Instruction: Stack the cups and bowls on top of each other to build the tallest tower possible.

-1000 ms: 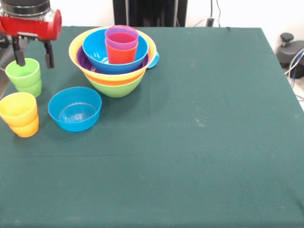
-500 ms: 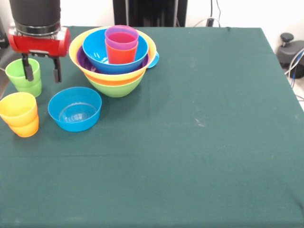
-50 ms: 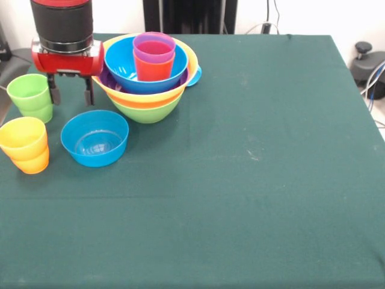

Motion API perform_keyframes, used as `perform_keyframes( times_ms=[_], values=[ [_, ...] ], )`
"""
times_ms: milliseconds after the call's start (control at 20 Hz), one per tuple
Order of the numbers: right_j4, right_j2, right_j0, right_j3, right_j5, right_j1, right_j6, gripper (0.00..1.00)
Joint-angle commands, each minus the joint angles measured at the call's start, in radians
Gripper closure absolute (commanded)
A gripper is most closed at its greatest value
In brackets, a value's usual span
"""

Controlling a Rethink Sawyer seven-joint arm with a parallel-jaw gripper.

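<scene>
Two fingers of the gripper [image 3: 71, 94] hang apart and empty between the green cup [image 3: 30, 96] and the tower [image 3: 146, 69]; drifting sideways risks knocking either.

We see the arm [image 3: 62, 24] as a thick black cylinder, smooth and matt, with a thin red band at its very top where the picture cuts it off. Near its lower end a pale grey ring circles the cylinder. Below that sits a glossy red block, wider than the cylinder, with rounded corners and a darker strip along its underside. From the block hang the gripper [image 3: 71, 95] parts: two short, slim, dark grey fingers [image 3: 88, 96], each straight and flat-sided. We can make out no cables, screws or markings.
</scene>
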Motion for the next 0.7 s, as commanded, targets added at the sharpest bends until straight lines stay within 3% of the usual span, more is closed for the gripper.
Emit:
perform_keyframes(
  times_ms=[50,700],
  values=[
    [-0.068,0.016,0.036,0.06,-0.029,0.024,-0.057,0.0],
    [-0.026,0.056,-0.021,0.106,0.048,-0.053,-0.131,0.0]
  ],
)
